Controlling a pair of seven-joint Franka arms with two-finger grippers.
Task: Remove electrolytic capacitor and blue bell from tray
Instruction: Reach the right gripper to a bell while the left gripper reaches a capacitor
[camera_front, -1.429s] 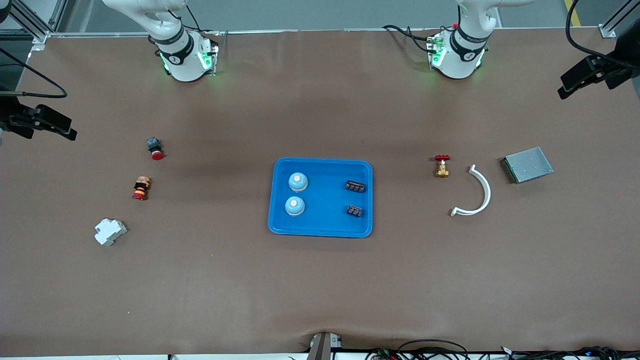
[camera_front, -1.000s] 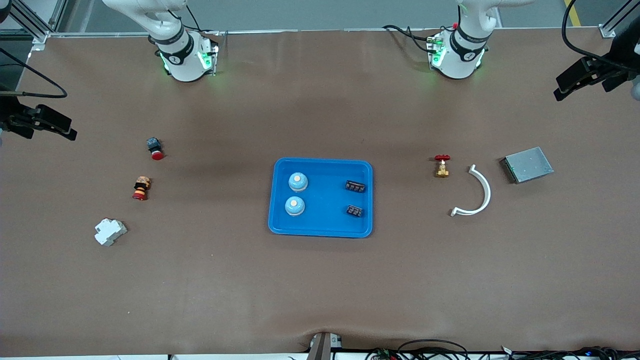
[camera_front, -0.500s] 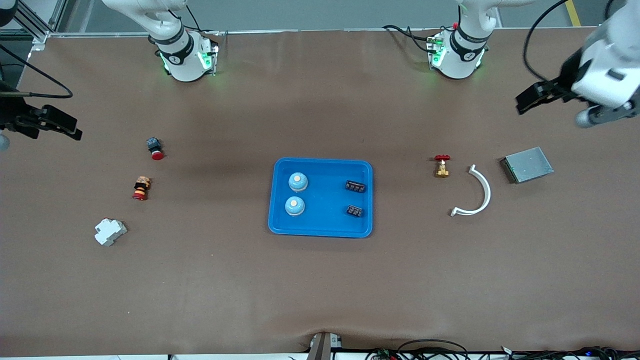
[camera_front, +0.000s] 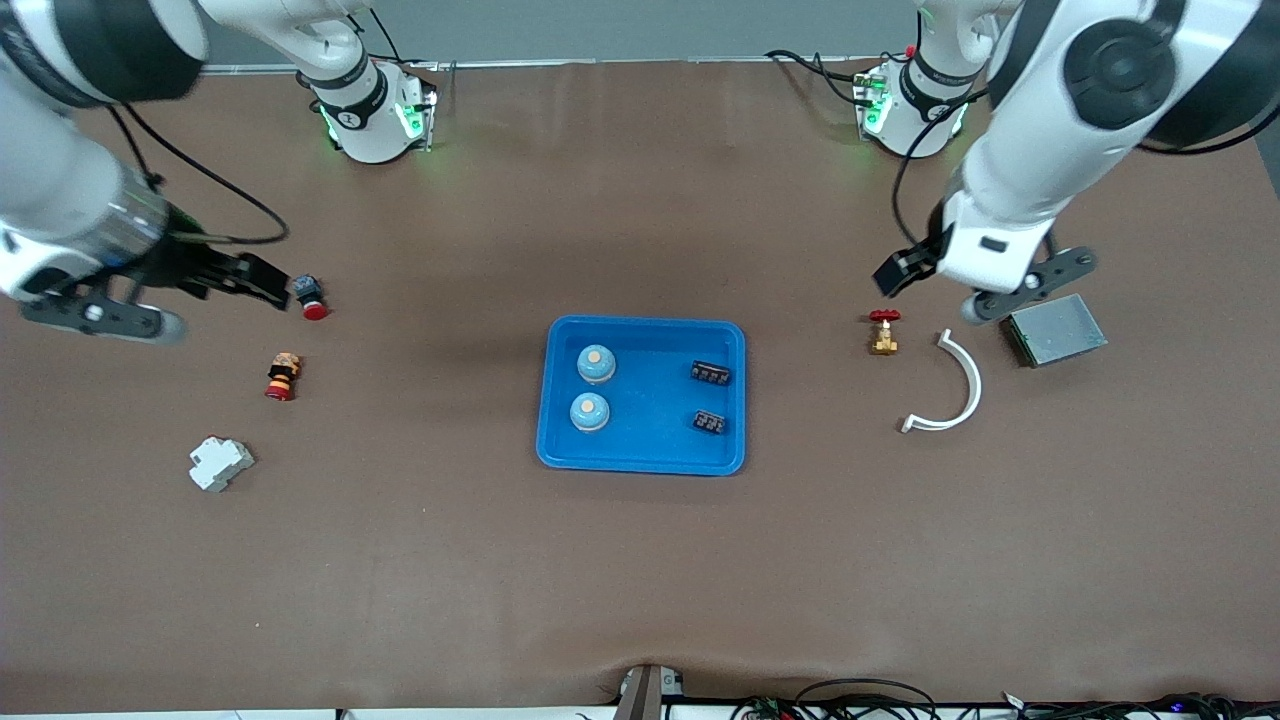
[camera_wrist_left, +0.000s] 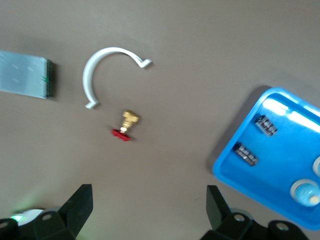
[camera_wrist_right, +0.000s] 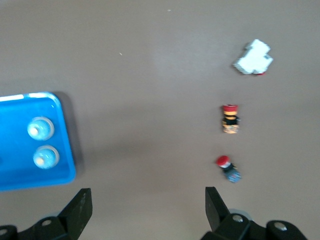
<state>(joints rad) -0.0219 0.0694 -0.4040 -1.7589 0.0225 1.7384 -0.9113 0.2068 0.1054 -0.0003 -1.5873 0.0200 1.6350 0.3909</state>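
Note:
Two blue bells with orange tops (camera_front: 596, 364) (camera_front: 590, 411) and two black capacitors (camera_front: 710, 373) (camera_front: 709, 422) lie in the blue tray (camera_front: 650, 400) at mid-table. My left gripper (camera_front: 1022, 290) hangs open and empty over bare table behind the valve. In the left wrist view (camera_wrist_left: 148, 215) the tray (camera_wrist_left: 230, 165), the capacitors (camera_wrist_left: 266, 125) and both bells (camera_wrist_left: 306, 191) show. My right gripper (camera_front: 100, 318) hangs open and empty over the table by the push buttons. In the right wrist view (camera_wrist_right: 147, 215) both bells (camera_wrist_right: 40, 128) show in the tray (camera_wrist_right: 65, 172).
Toward the left arm's end lie a brass valve with a red handle (camera_front: 883, 332), a white curved clamp (camera_front: 955, 385) and a grey metal box (camera_front: 1055, 329). Toward the right arm's end lie two red push buttons (camera_front: 310, 297) (camera_front: 282, 377) and a white breaker (camera_front: 220, 463).
Both arms have swung in from the table's two ends toward the middle and come lower over it. Nothing on the table has moved.

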